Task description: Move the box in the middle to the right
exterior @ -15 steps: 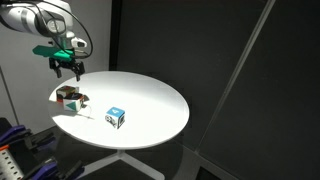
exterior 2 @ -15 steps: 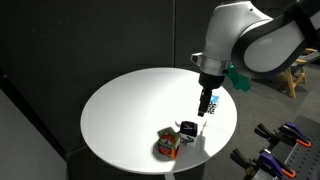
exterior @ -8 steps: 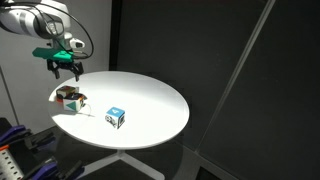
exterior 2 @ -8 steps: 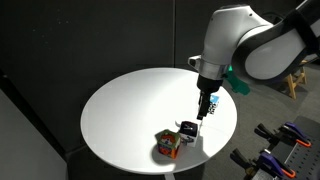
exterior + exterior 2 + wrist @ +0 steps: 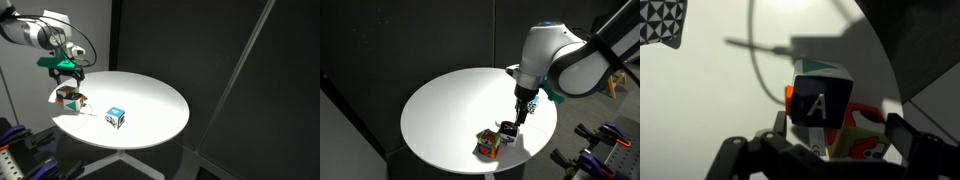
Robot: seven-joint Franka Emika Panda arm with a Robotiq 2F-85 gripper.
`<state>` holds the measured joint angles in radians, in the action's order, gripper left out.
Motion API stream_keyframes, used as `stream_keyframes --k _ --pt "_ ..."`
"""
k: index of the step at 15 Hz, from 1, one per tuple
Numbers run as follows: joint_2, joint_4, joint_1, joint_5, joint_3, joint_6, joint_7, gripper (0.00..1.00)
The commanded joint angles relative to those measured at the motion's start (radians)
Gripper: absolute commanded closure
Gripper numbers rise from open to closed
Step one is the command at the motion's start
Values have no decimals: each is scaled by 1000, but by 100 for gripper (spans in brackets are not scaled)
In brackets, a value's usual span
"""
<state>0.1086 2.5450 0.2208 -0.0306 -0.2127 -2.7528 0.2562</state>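
Hovering over box point(image 5: 820, 105) | cube, no long axis, "A" face showing in wrist view | hand point(image 5: 521, 118) released, fingers spread

White letter "A", on the dark face of the box point(image 5: 820, 105) (wrist view)

A lab, seemingly (black backdrop point(image 5: 240, 60)): white table point(image 5: 150, 95), robot arm point(image 5: 565, 65).

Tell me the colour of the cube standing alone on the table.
Blue and white; the lone cube shows best in an exterior view.
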Motion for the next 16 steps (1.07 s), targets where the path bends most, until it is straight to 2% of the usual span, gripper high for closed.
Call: stream_keyframes --k 1,7,16 --pt "46 -2 -16 -18 -6 -53 18 0" --pt "111 -10 -21 -34 -3 -117 1 0" --pt "195 -63 -17 -97 15 -143 -16 0"
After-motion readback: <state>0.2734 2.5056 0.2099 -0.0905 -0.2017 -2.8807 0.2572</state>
